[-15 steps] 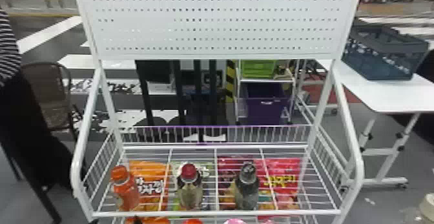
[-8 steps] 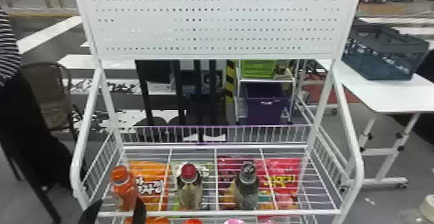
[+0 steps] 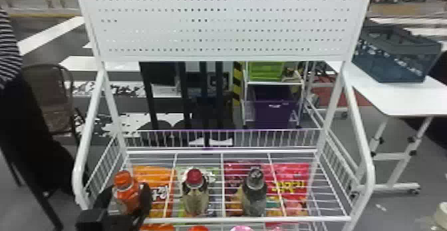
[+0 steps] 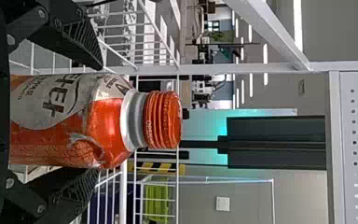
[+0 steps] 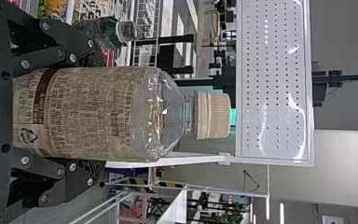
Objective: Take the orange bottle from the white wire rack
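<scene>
The orange bottle [image 3: 126, 197] is stood upright on the white wire rack [image 3: 299, 219], gripped by the left pincer [image 4: 98, 119], its fingers closed on the bottle's body. A beige-capped bottle [image 5: 93, 114] is clamped upright in the right pincer [image 5: 103, 112].

Black linkages, round silver screws

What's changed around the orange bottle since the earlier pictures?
The left tool moved forward, its fingers now closed on both sides of the orange bottle. That bottle, the red-capped bottle and the white wire rack stayed put.
</scene>
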### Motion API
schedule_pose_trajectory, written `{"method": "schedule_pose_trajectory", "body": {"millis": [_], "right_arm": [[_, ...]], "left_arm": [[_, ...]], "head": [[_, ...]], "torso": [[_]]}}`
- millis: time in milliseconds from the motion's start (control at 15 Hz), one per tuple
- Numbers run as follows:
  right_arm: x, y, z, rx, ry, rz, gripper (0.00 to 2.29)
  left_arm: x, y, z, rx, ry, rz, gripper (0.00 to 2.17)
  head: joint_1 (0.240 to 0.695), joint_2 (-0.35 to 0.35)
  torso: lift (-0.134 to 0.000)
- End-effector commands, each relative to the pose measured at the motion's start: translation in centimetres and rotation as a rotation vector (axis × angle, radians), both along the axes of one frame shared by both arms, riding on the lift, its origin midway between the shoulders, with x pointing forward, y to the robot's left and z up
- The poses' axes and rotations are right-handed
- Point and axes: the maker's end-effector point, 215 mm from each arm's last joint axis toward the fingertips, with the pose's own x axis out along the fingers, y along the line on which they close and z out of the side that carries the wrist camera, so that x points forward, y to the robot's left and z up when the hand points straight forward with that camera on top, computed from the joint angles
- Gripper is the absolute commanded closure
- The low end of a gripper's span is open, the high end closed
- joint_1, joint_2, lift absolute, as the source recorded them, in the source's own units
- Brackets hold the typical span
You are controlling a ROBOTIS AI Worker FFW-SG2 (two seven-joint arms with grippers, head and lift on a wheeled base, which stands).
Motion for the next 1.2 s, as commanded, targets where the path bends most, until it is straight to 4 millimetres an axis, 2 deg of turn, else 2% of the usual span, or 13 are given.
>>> {"method": "schedule_pose_trajectory", "body": {"millis": [0,67,267,333,400,667,933,1133], "right_arm": [[0.0,-0.2,0.1,-0.003,0.0,-0.003,1.16],[0.0,-0.2,-0.1,-0.002,0.005,-0.003,1.16],[0.2,-0.1,-0.1,-0.002,0.01,-0.002,1.16],[0.2,0.0,0.0,-0.001,0.008,-0.001,1.16],[0.2,0.1,0.0,-0.001,0.009,0.0,1.16],[0.3,0.1,0.0,0.001,0.007,0.001,1.16],[0.3,0.3,0.1,0.005,0.004,0.004,1.16],[0.2,0.7,-0.1,0.014,0.004,0.008,1.16]], "left_arm": [[-0.2,0.5,-0.5,-0.004,0.011,0.02,1.83],[-0.5,0.7,-0.6,-0.014,0.013,0.027,2.09],[-2.0,0.3,0.4,-0.024,-0.005,0.018,2.09],[-2.9,0.4,1.7,-0.032,-0.025,0.019,2.09],[-3.9,-0.4,2.9,-0.044,-0.038,0.006,2.09],[-9.1,-2.4,7.3,-0.068,-0.051,-0.032,2.09],[-15.0,-1.8,13.0,-0.082,-0.091,-0.023,2.09],[-19.1,-1.5,15.6,-0.087,-0.112,-0.023,2.09]], "head": [[0.499,0.0],[0.499,0.0],[0.499,0.0],[0.499,0.0],[0.499,0.0],[0.499,0.0],[0.499,0.0],[0.499,0.0]], "torso": [[0.0],[0.0],[0.0],[0.0],[0.0],[0.0],[0.0],[0.0]]}}
